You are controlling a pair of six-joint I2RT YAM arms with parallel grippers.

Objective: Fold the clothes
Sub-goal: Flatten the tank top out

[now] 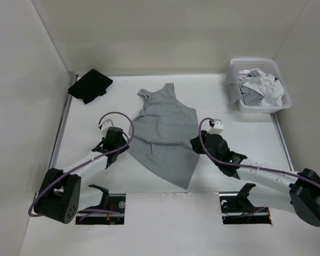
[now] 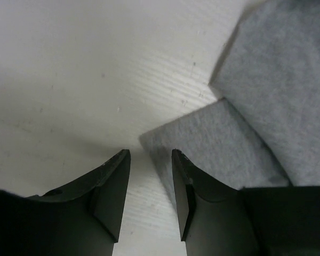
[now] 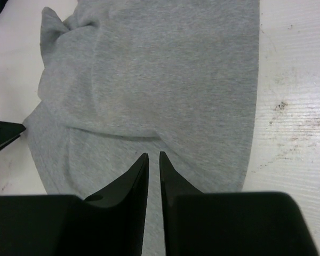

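Little done so far, by the look of things. Spread across the white tabletop (image 1: 240, 144), left of the white slatted plastic basket (image 1: 261, 108) and nearer the arm bases than it: the light heather-grey sleeveless knit tank top (image 1: 165, 133). Lying mostly flat, with one layer doubled over along the edge farthest from the basket and a skewed, uneven hem. Probably no clean fold made yet, and nearly all of the folding left to do. Long axis running far to near, with the hem end slanting slightly toward the basket's side. Straps and scooped neck pointing away from the arm bases, hem toward them.

Heaped inside the basket, a white-and-grey laundry pile (image 1: 261, 85). Far left of the basket, beyond the tank top, a crumpled black garment (image 1: 89, 85).

At the tank top's edge on the basket's side, the right end effector (image 3: 153, 156), pressed almost together above the grey knit, with nothing held between its tips. At the opposite edge, the left end effector (image 2: 150, 154), spread, with bare tabletop in the gap and a cloth corner just beside one finger.
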